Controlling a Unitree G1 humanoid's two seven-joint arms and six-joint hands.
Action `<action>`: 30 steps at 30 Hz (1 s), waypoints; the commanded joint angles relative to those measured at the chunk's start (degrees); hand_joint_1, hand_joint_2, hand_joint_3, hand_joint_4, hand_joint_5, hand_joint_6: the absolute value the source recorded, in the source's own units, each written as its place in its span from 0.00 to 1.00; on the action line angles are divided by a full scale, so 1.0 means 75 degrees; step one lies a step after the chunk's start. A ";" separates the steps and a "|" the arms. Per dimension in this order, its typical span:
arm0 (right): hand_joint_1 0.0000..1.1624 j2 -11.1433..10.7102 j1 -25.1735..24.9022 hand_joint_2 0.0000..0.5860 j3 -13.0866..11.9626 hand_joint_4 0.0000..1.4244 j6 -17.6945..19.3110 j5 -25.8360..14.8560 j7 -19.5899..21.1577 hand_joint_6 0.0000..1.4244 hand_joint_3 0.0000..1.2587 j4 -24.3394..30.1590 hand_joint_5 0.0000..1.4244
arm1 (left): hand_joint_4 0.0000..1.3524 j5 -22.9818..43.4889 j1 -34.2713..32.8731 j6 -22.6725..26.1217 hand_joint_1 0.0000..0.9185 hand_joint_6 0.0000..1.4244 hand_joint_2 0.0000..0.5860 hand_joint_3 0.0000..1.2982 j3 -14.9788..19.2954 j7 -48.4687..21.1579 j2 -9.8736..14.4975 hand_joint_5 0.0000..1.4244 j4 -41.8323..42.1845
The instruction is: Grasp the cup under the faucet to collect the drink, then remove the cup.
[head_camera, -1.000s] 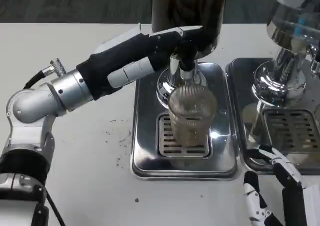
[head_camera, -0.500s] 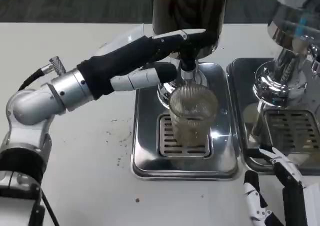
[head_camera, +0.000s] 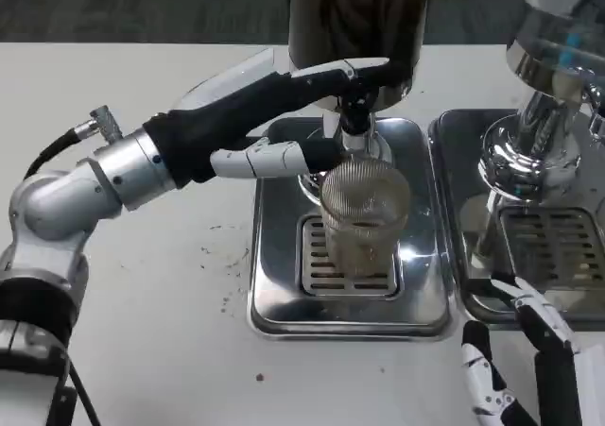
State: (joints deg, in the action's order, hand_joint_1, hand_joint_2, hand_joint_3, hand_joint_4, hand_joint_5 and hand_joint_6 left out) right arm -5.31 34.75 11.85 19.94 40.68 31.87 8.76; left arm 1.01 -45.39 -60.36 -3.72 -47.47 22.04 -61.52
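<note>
A ribbed clear glass cup [head_camera: 364,213] stands on the grate of the steel drip tray [head_camera: 284,284], right under the black faucet [head_camera: 354,119] of the dark dispenser [head_camera: 357,15]. Its lower part looks brownish. My left hand [head_camera: 274,114] reaches in from the left at faucet height. Its upper fingers [head_camera: 354,67] lie against the dispenser base above the faucet, and its thumb [head_camera: 284,157] stretches towards the cup's left rim. Nothing is clasped between them. My right hand [head_camera: 515,365] waits at the bottom right, fingers apart and holding nothing.
A second dispenser [head_camera: 553,76] with a chrome body stands to the right on its own drip tray [head_camera: 548,247], close above my right hand. Bare white table [head_camera: 161,294] lies to the left and in front, with a few dark specks.
The left hand has spread: its thumb dropped away from the upper fingers and slid right to the cup's rim. Cup and right hand have stayed put.
</note>
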 commanded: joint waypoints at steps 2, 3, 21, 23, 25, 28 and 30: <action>0.28 -0.0024 0.0033 0.82 -0.0028 0.15 0.0048 -0.0093 0.0008 0.20 0.28 0.0098 0.17 | 0.04 -0.0569 0.0066 -0.0212 0.00 0.00 0.09 0.12 -0.0309 0.0178 0.0205 0.04 -0.0148; 0.28 -0.0021 0.0031 0.82 -0.0032 0.15 0.0053 -0.0108 0.0008 0.19 0.28 0.0104 0.17 | 0.03 -0.0581 0.0063 -0.0230 0.00 0.00 0.09 0.12 -0.0330 0.0222 0.0210 0.04 -0.0153; 0.30 0.0005 -0.0098 0.80 -0.0128 0.14 0.0038 -0.0371 -0.0129 0.15 0.24 0.0215 0.15 | 0.02 -0.1367 0.0032 -0.0895 0.00 0.00 0.09 0.11 -0.0846 0.1422 0.0461 0.02 -0.0109; 0.30 0.0016 -0.0102 0.80 -0.0135 0.13 0.0040 -0.0400 -0.0153 0.15 0.22 0.0238 0.14 | 0.02 -0.1493 0.0022 -0.0958 0.00 0.00 0.09 0.11 -0.0882 0.1573 0.0491 0.02 -0.0114; 0.31 0.0022 -0.0114 0.77 -0.0145 0.13 0.0056 -0.0453 -0.0189 0.15 0.21 0.0254 0.14 | 0.02 -0.1591 0.0014 -0.1007 0.00 0.00 0.09 0.10 -0.0924 0.1701 0.0519 0.02 -0.0115; 0.32 -0.0003 -0.0166 0.73 -0.0166 0.11 0.0101 -0.0548 -0.0266 0.14 0.19 0.0268 0.13 | 0.02 -0.1826 -0.0007 -0.1113 0.00 0.00 0.09 0.10 -0.1020 0.1980 0.0589 0.02 -0.0104; 0.33 -0.0020 -0.0202 0.69 -0.0184 0.10 0.0124 -0.0625 -0.0333 0.14 0.17 0.0276 0.12 | 0.01 -0.1969 -0.0020 -0.1187 0.00 0.00 0.09 0.10 -0.1095 0.2156 0.0634 0.02 -0.0093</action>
State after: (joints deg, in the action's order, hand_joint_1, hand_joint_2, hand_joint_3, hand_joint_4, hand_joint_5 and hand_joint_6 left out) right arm -5.15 33.68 10.93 19.95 36.97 29.93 9.78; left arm -10.13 -45.59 -68.63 -10.08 -31.33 25.92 -61.71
